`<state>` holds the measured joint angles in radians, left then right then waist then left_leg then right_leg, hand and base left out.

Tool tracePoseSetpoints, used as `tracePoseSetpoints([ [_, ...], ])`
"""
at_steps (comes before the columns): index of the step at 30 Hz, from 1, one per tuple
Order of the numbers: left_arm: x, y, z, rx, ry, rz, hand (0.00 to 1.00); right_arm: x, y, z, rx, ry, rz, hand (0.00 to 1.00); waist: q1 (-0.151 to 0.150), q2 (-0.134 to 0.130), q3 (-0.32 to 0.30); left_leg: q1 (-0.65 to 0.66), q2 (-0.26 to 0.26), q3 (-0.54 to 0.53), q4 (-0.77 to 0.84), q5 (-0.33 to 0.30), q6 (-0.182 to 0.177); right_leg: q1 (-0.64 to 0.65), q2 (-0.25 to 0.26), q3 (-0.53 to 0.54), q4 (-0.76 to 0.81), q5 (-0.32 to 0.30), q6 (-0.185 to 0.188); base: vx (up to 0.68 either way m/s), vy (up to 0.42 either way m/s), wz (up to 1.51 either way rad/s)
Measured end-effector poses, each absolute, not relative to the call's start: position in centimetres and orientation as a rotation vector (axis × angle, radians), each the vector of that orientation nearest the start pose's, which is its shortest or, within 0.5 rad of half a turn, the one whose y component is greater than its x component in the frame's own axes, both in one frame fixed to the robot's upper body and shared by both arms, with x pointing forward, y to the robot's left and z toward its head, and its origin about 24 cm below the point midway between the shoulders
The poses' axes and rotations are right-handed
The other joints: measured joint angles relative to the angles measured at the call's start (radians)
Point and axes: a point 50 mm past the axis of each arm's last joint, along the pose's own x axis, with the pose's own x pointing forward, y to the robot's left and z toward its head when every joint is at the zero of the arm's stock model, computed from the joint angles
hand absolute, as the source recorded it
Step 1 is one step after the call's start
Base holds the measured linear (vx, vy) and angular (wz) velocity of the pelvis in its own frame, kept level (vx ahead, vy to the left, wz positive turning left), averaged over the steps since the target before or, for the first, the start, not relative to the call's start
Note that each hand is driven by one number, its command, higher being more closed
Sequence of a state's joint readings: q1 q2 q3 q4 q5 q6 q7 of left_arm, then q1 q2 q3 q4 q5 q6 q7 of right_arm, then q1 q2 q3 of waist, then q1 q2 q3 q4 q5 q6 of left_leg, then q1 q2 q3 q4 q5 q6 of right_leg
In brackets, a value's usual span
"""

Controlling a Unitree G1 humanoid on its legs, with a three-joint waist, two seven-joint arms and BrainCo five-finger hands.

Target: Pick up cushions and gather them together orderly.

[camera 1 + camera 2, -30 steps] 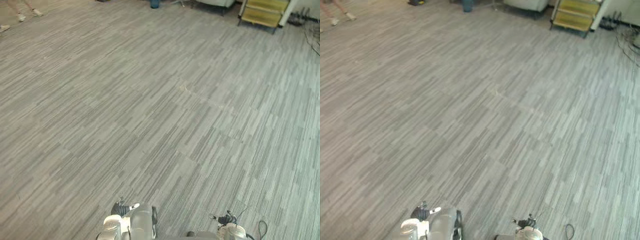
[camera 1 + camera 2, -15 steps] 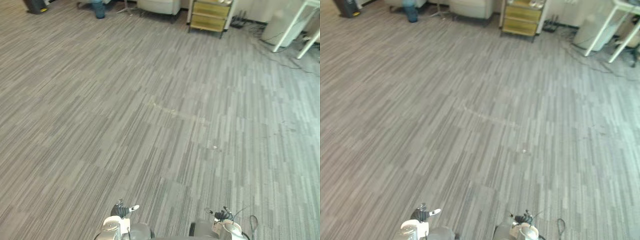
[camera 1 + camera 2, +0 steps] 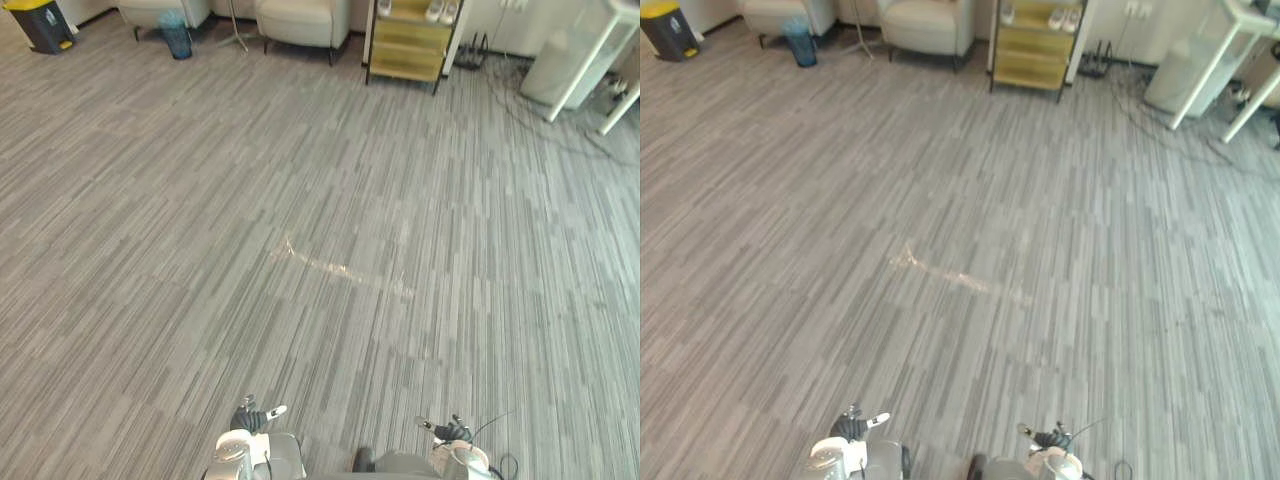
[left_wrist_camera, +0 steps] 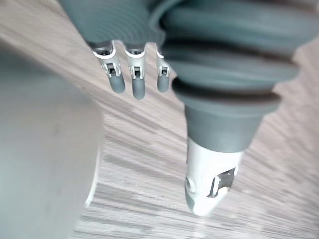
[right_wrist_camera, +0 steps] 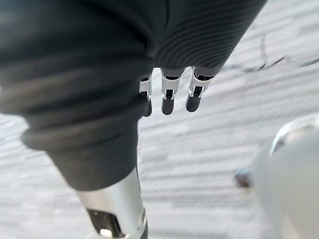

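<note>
Both hands slack and empty: left hand [image 4: 132,80], right hand [image 5: 168,98]. My view swung round; armchair [image 3: 300,18] beside yellow shelf [image 3: 405,50] now ahead, so I'm still hunting cushions.

Hanging low at the near edge: left hand [image 4: 138,82] and right hand [image 5: 167,99], fingers straight and relaxed.

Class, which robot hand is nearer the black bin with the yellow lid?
Left. The bin lies far ahead-left of the left hand; the right hand is farther right.
</note>
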<state>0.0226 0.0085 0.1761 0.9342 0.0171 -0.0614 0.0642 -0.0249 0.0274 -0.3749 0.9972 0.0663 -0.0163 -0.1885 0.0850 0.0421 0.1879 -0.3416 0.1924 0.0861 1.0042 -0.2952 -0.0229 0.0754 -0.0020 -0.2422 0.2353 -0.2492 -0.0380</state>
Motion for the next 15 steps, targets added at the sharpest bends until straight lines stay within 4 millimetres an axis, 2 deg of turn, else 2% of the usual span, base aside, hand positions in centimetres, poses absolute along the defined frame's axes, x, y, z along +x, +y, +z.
tracePoseSetpoints([
  [1, 14.5, 18.2, -14.1, -0.028, 0.887, 0.228, 0.0, 13.6, -19.4, -14.8, 0.2, 0.967, -0.54, 0.0, 0.01, -0.004, 0.001, -0.017, -0.026, 0.013, -0.192, -0.006, -0.005, 0.023, -0.025, 0.027, -0.006, -0.015, 0.024, 0.48, 0.184, -0.48],
  [2, 14.5, 18.2, -14.1, -0.026, 0.887, 0.227, 0.0, 13.6, -19.6, -14.8, 0.196, 0.967, -0.546, 0.0, 0.015, -0.004, -0.001, -0.017, -0.059, -0.004, -0.373, 0.023, -0.023, 0.032, -0.046, 0.046, -0.007, -0.035, 0.051, 0.54, 0.274, -0.71],
  [3, 14.4, 18.0, -14.2, -0.027, 0.893, 0.221, 0.0, 13.3, -19.8, -14.9, 0.19, 0.977, -0.552, 0.0, 0.022, 0.004, -0.01, 0.002, -0.098, -0.04, -0.516, 0.161, -0.037, 0.044, -0.063, 0.086, -0.005, -0.06, 0.087, 0.45, 0.243, -0.57],
  [4, 14.4, 18.3, -14.2, -0.018, 0.892, 0.223, 0.0, 13.0, -19.3, -15.1, 0.199, 0.997, -0.546, 0.0, 0.026, -0.021, -0.013, 0.022, -0.121, -0.018, -0.535, 0.152, -0.03, 0.051, -0.086, 0.113, -0.013, -0.063, 0.088, 0.48, 0.208, -0.34],
  [5, 14.3, 18.7, -14.3, 0.002, 0.899, 0.226, 0.0, 12.8, -18.9, -15.3, 0.206, 1.017, -0.539, 0.0, 0.013, -0.043, -0.033, 0.027, -0.147, -0.006, -0.543, 0.136, -0.01, 0.055, -0.107, 0.141, -0.033, -0.035, 0.08, 0.52, 0.189, -0.14],
  [6, 14.3, 18.7, -14.3, 0.002, 0.901, 0.228, 0.0, 12.2, -19.1, -15.5, 0.211, 1.031, -0.553, 0.0, 0.014, -0.05, -0.035, 0.027, -0.152, 0.013, -0.498, 0.091, 0.013, 0.061, -0.123, 0.166, -0.016, -0.022, 0.091, 0.52, 0.195, -0.06],
  [7, 14.2, 18.8, -14.3, -0.002, 0.905, 0.236, 0.0, 12.2, -19.1, -15.5, 0.211, 1.03, -0.556, 0.0, 0.016, -0.052, -0.035, 0.033, -0.152, 0.023, -0.48, 0.072, 0.022, 0.063, -0.128, 0.173, 0.001, -0.023, 0.092, 0.49, 0.206, -0.35],
  [8, 14.0, 18.9, -14.4, -0.008, 0.914, 0.242, 0.0, 12.2, -19.3, -15.5, 0.216, 1.028, -0.567, 0.0, 0.022, -0.056, -0.037, 0.065, -0.153, 0.049, -0.466, 0.036, 0.037, 0.042, -0.144, 0.196, 0.089, -0.02, 0.1, 0.45, 0.18, -0.55],
  [10, 13.8, 18.8, -14.5, -0.007, 0.921, 0.236, 0.0, 12.4, -19.3, -15.3, 0.215, 1.017, -0.56, 0.0, 0.025, -0.057, -0.037, 0.139, -0.16, 0.083, -0.485, -0.002, 0.056, -0.06, -0.171, 0.218, 0.368, 0.019, 0.163, 0.42, 0.16, -0.56],
  [11, 13.8, 18.6, -14.5, 0.005, 0.927, 0.221, 0.0, 12.1, -19.3, -15.3, 0.209, 1.015, -0.559, 0.0, 0.018, -0.058, -0.033, 0.201, -0.17, 0.09, -0.504, -0.029, 0.068, -0.152, -0.189, 0.226, 0.6, 0.044, 0.195, 0.32, 0.096, -0.21],
  [12, 13.8, 18.6, -14.6, 0.007, 0.93, 0.214, 0.0, 11.9, -19.5, -15.3, 0.202, 1.014, -0.561, 0.0, 0.014, -0.058, -0.032, 0.236, -0.173, 0.092, -0.513, -0.041, 0.072, -0.196, -0.195, 0.22, 0.706, 0.038, 0.189, 0.52, 0.076, -0.16],
  [13, 13.7, 18.4, -14.6, 0.005, 0.935, 0.212, 0.0, 12.0, -20.2, -15.1, 0.171, 0.996, -0.559, 0.0, -0.001, -0.053, -0.03, 0.325, -0.171, 0.097, -0.56, -0.054, 0.075, -0.281, -0.216, 0.133, 0.812, 0.007, 0.144, 0.36, 0.025, -0.07],
  [15, 13.8, 18.4, -14.6, 0.003, 0.933, 0.213, 0.0, 12.1, -20.4, -15.0, 0.167, 0.986, -0.563, 0.0, -0.01, -0.046, -0.029, 0.368, -0.161, 0.097, -0.599, -0.068, 0.065, -0.327, -0.218, 0.073, 0.799, -0.006, 0.123, 0.35, -0.021, -0.08],
])
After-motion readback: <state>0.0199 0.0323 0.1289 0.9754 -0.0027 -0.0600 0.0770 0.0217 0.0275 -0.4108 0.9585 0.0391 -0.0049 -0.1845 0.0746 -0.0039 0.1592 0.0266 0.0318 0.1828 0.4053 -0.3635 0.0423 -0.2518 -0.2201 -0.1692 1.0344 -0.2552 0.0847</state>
